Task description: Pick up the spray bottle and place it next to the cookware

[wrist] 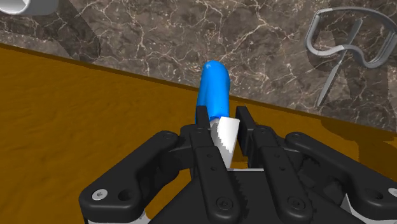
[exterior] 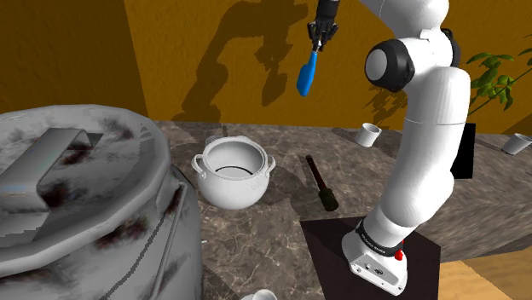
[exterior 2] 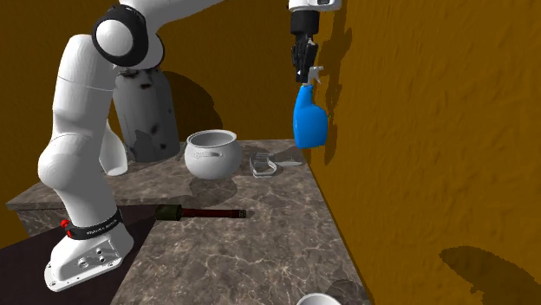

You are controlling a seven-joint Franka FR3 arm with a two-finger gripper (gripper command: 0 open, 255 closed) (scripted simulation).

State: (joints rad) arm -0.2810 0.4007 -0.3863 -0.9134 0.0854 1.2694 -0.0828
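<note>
The gripper (exterior: 316, 48) is being held high above the marble counter (exterior: 256, 243), close to the orange wall (exterior 2: 416, 130). Its fingers (wrist: 202, 124) are being pressed from both sides onto the white head of the spray bottle (exterior: 304, 77); only a narrow gap is being left between them, and it is being filled by that head.

The spray bottle (exterior 2: 309, 121) is being carried clear of the counter, with its blue body hanging below the gripper (exterior 2: 304, 73) and touching nothing else. In the second exterior view it is being seen just beside the wall, up and to the right of the white pot (exterior 2: 211, 160). From the wrist, the blue body (wrist: 214, 89) is being seen pointing away from the gripper (wrist: 224, 124), toward the seam of wall and counter.

The white pot (exterior: 232, 186) is being noted upright on the counter, two-handled, mouth open, well apart from the bottle.

A dark tool (exterior: 322, 184) is being noted lying flat between the pot and the stand (exterior: 328, 247). A grey wire piece (wrist: 348, 39) is being noted lying on the counter (exterior 2: 251, 251) near the pot, by the wall. A white cup (exterior: 368, 134) is being noted standing by the wall. A grey stained vessel (exterior: 85, 196) is being seen at the shoulder view's lower left.
</note>
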